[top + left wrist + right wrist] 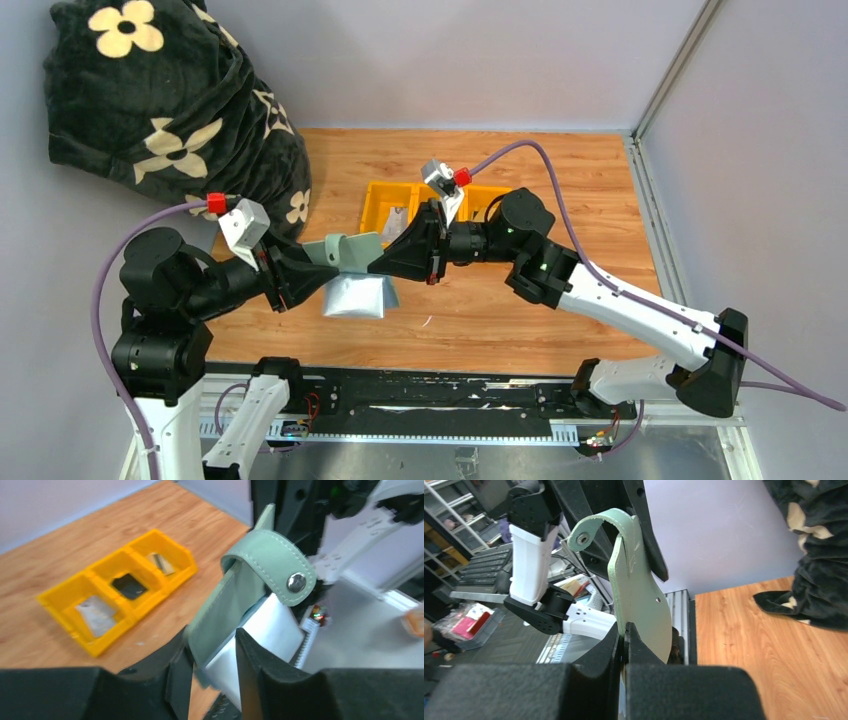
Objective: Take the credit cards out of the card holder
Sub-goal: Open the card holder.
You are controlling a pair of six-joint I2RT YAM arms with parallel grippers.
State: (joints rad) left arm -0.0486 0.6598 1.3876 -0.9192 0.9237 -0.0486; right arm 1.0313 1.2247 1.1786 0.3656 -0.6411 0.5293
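Pinching the lower edge of the sage-green card holder (640, 595) in the right gripper (624, 632), jaws pressed tight on it. Holding it upright, snap strap (589, 527) arched over toward the left at the top. Showing the left arm's (585, 621) white and black links behind, a wooden table (774, 647) and a black flower-print blanket (819, 555) on the right.

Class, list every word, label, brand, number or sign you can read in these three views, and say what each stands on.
No text can be read in any view.
Cards in the yellow tray: any print is too blurred.
Card holder and its snap: no marking visible.
Background packets in the right wrist view: too blurred to read.
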